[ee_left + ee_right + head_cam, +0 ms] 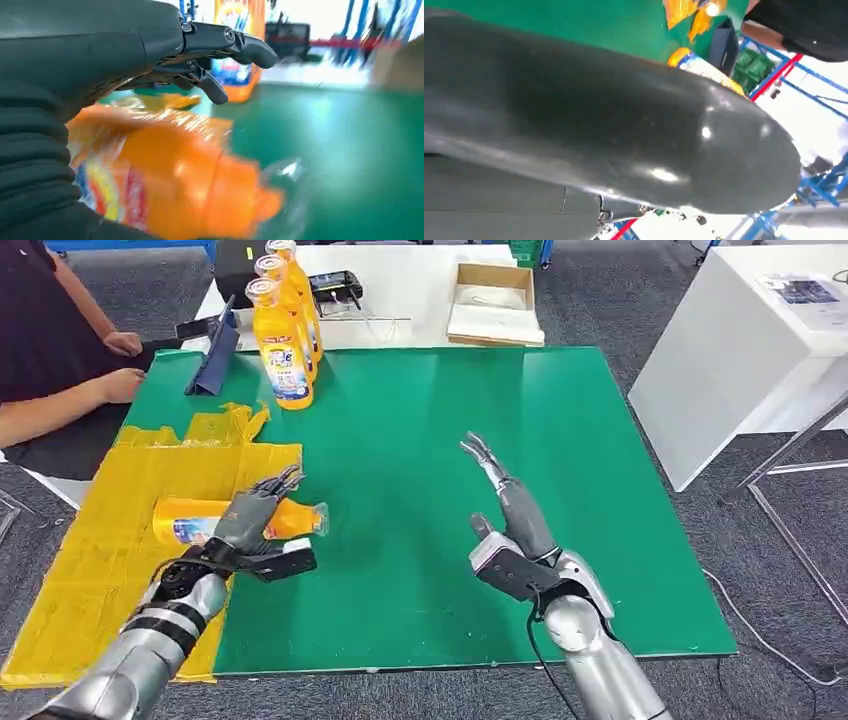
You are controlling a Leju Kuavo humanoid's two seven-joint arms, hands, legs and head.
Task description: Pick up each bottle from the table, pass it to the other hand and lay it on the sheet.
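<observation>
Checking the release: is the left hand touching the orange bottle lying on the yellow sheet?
Cannot tell. In the head view the left hand overlaps the lying orange bottle; the left wrist view is too blurred to show contact or gap.

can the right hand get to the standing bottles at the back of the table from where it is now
Probably yes. The right hand is open over bare green table, and nothing lies between it and the standing bottles, though they are far across.

Your head view looks down from high over the green table mat [480, 500]; both wrist views sit very close behind their hands, apparently sharing the far upright orange plastic bottles [285, 335].
</observation>
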